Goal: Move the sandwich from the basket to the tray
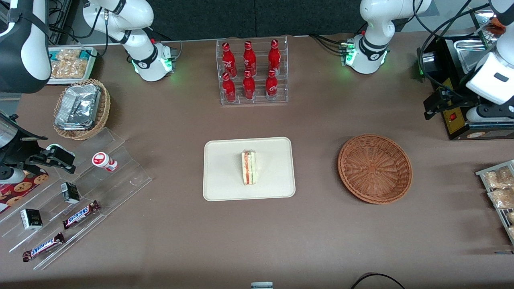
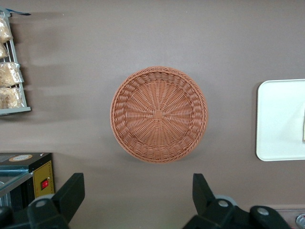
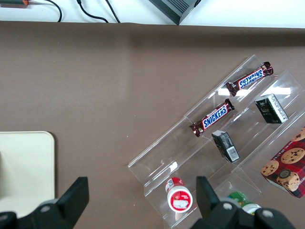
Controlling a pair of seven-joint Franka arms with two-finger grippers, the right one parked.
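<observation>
The sandwich (image 1: pixel 249 167), a white wedge with red and green filling, stands on the cream tray (image 1: pixel 225 180) in the middle of the table. The reddish-brown wicker basket (image 1: pixel 375 168) lies beside the tray, toward the working arm's end, with nothing in it. My left gripper (image 1: pixel 433 106) hangs above the table, farther from the front camera than the basket and off toward the working arm's end. In the left wrist view the gripper (image 2: pixel 138 193) is open with only bare table between its black fingers (image 2: pixel 71 191). That view also shows the basket (image 2: pixel 159 114) and an edge of the tray (image 2: pixel 281 119).
A black appliance (image 1: pixel 461 80) stands close by the gripper. A rack of snack packs (image 1: pixel 498 188) sits at the working arm's end. A clear rack of red bottles (image 1: pixel 252 72) stands farther back. Stepped acrylic racks (image 1: pixel 76 192) and a tan basket of foil packs (image 1: pixel 80 108) lie toward the parked arm's end.
</observation>
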